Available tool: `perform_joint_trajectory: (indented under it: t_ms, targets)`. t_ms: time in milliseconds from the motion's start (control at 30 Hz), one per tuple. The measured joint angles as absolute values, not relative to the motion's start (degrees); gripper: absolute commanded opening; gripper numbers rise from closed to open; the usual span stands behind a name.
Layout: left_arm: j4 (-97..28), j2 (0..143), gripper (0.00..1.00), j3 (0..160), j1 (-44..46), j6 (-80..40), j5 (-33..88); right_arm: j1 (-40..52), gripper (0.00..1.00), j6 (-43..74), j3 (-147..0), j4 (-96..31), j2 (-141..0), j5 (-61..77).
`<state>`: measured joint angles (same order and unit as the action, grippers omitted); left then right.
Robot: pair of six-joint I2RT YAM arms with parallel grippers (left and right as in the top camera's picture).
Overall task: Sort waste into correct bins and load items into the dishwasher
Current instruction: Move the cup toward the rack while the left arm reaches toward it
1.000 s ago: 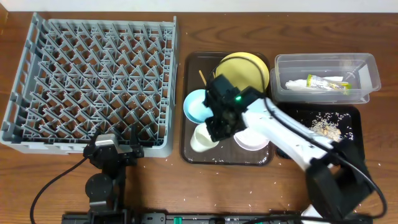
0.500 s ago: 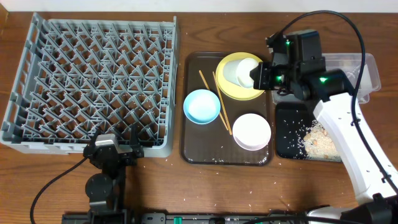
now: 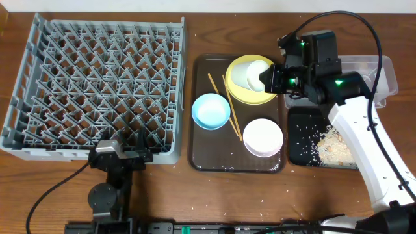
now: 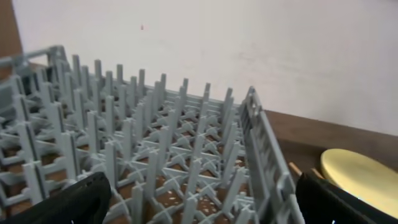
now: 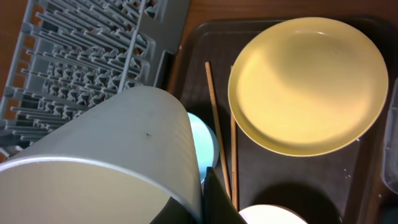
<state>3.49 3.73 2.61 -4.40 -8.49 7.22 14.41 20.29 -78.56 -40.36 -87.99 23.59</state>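
Jaws of the right gripper (image 3: 268, 79) grip the small white cup (image 3: 249, 74), tilted, over the yellow plate (image 3: 250, 98) on the brown tray (image 3: 205, 153); the left gripper (image 3: 122, 147) sits beside the dish rack (image 3: 97, 84). Left wrist view: its jaws are spread wide and empty, facing the rack. Right wrist view: the cup fills the lower left, above the chopsticks (image 5: 212, 112) and blue bowl (image 5: 204, 147).

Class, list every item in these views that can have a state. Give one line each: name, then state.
dish rack: empty
small white cup: gripped, tilted on its side over the yellow plate
right gripper: shut on small white cup
left gripper: open, holding nothing
yellow plate: flat, empty
light blue bowl: upright, empty
white bowl: upright, empty
chopsticks: lying flat on brown tray
black tray: holding rice scraps
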Motion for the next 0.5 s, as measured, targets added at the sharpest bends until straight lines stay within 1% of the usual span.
perform_joint_trajectory:
  t_ms: [133,233,400,500]
  targets:
    - [3.5,12.2,0.95,8.8,-4.4,-10.8,7.9,14.4,0.01,20.1,-78.5,-40.2,-88.0,23.9]
    - [3.8,21.3,0.95,16.1,-4.4,-11.9,9.6,14.4,0.01,19.9,-78.5,-40.2,-88.0,24.1]
    - [4.1,39.9,0.95,29.4,-4.4,-16.5,13.6,14.4,0.01,19.9,-78.5,-40.1,-88.0,24.5]
    - [4.7,51.2,0.95,36.8,-4.4,-21.3,19.6,14.4,0.01,19.9,-78.5,-39.8,-88.0,24.9]
